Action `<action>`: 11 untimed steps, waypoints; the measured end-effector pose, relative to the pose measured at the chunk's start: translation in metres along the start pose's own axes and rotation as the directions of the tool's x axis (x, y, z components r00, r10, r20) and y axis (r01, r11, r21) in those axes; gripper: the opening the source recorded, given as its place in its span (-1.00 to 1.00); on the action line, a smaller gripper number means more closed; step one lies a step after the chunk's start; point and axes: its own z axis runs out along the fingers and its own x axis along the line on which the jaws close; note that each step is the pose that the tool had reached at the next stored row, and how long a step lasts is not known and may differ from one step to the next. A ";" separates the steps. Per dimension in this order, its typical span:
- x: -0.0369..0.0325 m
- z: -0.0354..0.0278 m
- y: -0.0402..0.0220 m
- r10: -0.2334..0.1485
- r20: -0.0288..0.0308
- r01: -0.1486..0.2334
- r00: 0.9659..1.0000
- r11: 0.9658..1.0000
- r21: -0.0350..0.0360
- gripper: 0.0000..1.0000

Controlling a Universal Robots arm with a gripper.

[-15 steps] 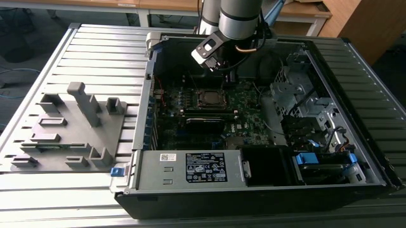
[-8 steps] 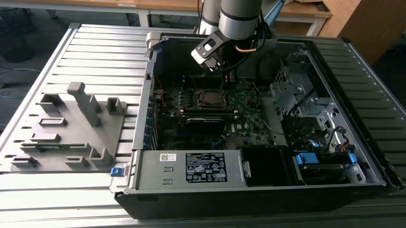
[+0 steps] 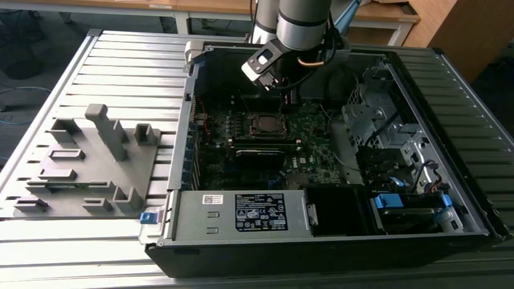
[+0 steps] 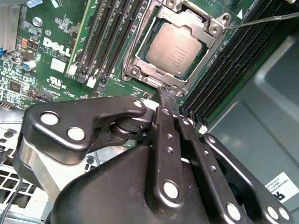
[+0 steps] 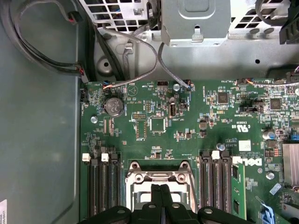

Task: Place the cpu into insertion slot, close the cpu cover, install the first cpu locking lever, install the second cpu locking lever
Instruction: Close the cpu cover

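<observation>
the cpu lies seated on the motherboard, framed by the cpu cover, and the pincer, pressed together, has its tips at the cover's edge. memory slots flank it on both sides and a thin lever juts from one corner. in the exterior view a drive cage stands at 3 o'clock of the cpu, a grey fixture at 9 o'clock on the worktop.

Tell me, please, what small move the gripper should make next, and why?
Probably shift the shut gripper toward the locking lever: the cpu already lies under the closed cpu cover, while that lever juts off the socket's corner.
</observation>
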 end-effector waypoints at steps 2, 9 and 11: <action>-0.0001 0.0000 -0.0023 0.000 0.000 0.000 1.000 1.000 0.000 -0.79; -0.0006 -0.0002 -0.0177 0.001 0.000 -0.001 1.000 1.000 0.000 -0.79; -0.0006 -0.0002 -0.0178 0.001 0.000 -0.001 1.000 1.000 0.000 -0.79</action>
